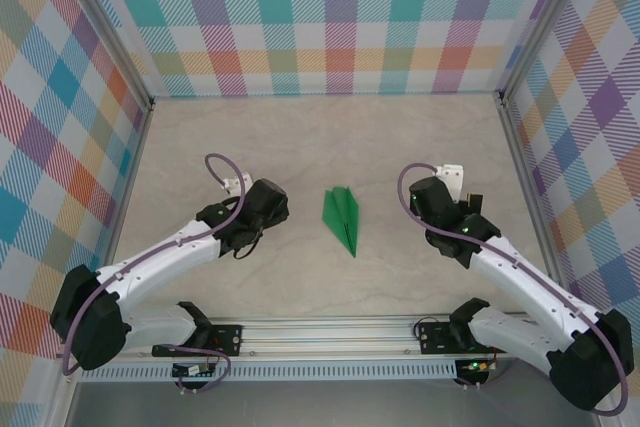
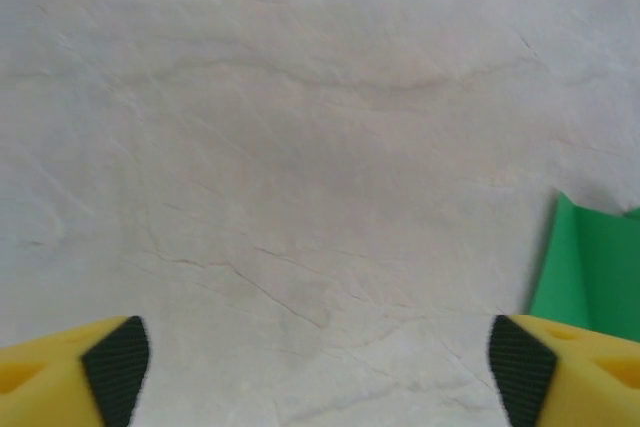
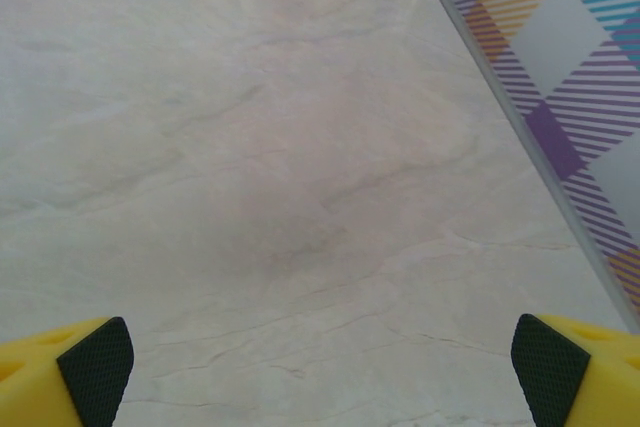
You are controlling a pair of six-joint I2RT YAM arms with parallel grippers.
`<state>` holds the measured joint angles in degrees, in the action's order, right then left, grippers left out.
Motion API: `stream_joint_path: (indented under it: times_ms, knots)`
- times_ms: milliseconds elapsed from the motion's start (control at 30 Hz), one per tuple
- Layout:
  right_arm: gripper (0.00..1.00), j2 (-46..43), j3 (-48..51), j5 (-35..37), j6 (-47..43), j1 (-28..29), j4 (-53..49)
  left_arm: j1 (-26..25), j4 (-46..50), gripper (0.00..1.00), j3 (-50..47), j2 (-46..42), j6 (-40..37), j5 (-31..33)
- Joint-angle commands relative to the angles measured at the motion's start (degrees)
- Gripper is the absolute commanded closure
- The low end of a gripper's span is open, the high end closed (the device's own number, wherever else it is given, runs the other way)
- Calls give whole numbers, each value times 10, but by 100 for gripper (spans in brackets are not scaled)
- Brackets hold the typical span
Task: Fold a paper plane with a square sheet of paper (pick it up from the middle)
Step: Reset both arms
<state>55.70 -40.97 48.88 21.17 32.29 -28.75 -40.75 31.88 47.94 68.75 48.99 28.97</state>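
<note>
From above, we see a pale, marble-patterned tabletop (image 1: 330, 137) enclosed by walls (image 1: 330, 17) in a bright check of many colours. Two white and black robot arms reach in from the near edge, one on each side.

The paper plane (image 1: 341, 219) lies flat on the tabletop between the two arms, near the middle. It is a slim green dart with a centre crease, its point toward the near edge.

The left pincer (image 1: 262, 209) sits to the left of the plane, near it but apart from it. From the left wrist, we see its two yellow fingers (image 2: 60, 367) with black pads at the bottom corners, spread wide apart, with bare tabletop between them. A green edge of the plane (image 2: 590, 272) shows at the right side, just above the right finger.

The right pincer (image 1: 440, 199) sits to the right of the plane, well apart from it. From the right wrist, its yellow fingers (image 3: 60, 372) also stand wide apart over bare tabletop, holding nothing. The checked wall (image 3: 570, 67) rises at the upper right.
</note>
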Motion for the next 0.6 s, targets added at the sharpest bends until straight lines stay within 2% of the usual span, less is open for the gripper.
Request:
stream_joint_path:
  times_ms: [0, 133, 267, 500, 567]
  knots:
    - [0, 6, 25, 8, -49, -29, 71, 16, 36, 0, -20, -29, -16, 70]
    - [0, 10, 68, -46, -62, -86, 141, 53, 26, 0, -38, -54, -51, 79]
    - [0, 45, 91, -79, -64, -149, 194, 89, 26, 0, -50, -83, -82, 126]
    - [0, 145, 125, -137, -112, -169, 361, 171, -28, 0, -94, -132, -141, 101]
    - [0, 174, 135, -180, -144, -173, 425, 183, -32, 0, -98, -137, -152, 91]
